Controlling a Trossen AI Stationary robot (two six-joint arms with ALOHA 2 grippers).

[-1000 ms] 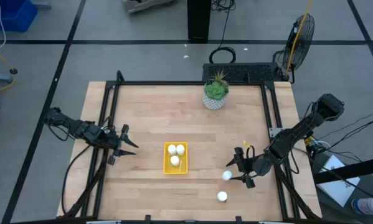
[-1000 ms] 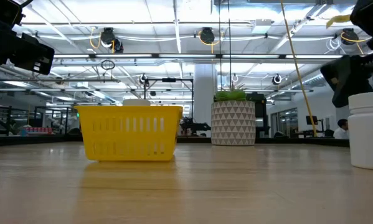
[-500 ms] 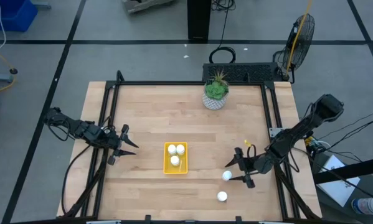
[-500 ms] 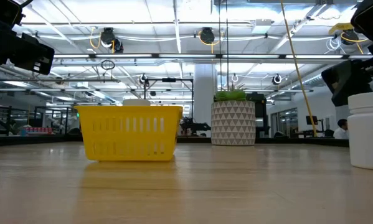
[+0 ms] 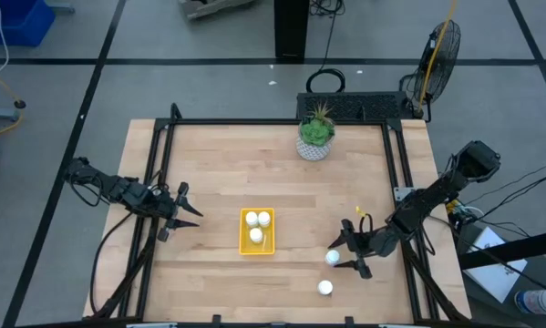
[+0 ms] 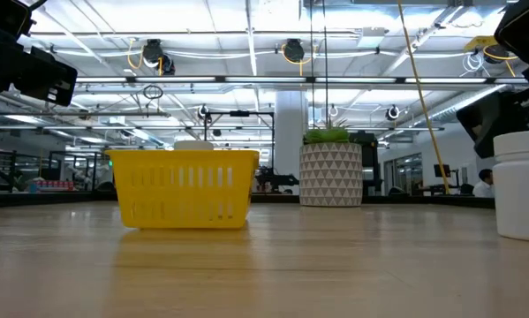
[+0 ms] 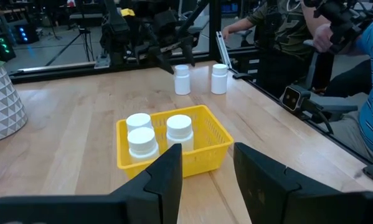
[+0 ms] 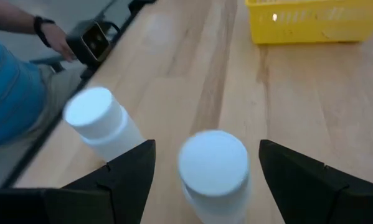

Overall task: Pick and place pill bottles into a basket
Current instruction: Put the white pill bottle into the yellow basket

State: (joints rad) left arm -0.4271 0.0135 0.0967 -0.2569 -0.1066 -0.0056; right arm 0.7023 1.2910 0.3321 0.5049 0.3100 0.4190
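The yellow basket (image 5: 257, 232) stands at the table's middle with three white pill bottles (image 5: 256, 220) upright in it; it also shows in the left wrist view (image 7: 174, 146). Two more bottles stand upright on the wood at the near right (image 5: 332, 258), (image 5: 324, 288). My right gripper (image 5: 350, 252) is open, just right of the nearer-to-basket bottle (image 8: 215, 167), its fingers on either side of it without touching. The other loose bottle (image 8: 101, 123) stands beside it. My left gripper (image 5: 189, 216) is open and empty left of the basket.
A white patterned pot with a green plant (image 5: 315, 137) stands at the table's far edge. Black frame rails run along the table's left and right sides. People sit beyond the table's near edge (image 7: 286, 31).
My right gripper has crept a little toward the table's near edge and down at the bottle; nothing else has moved.
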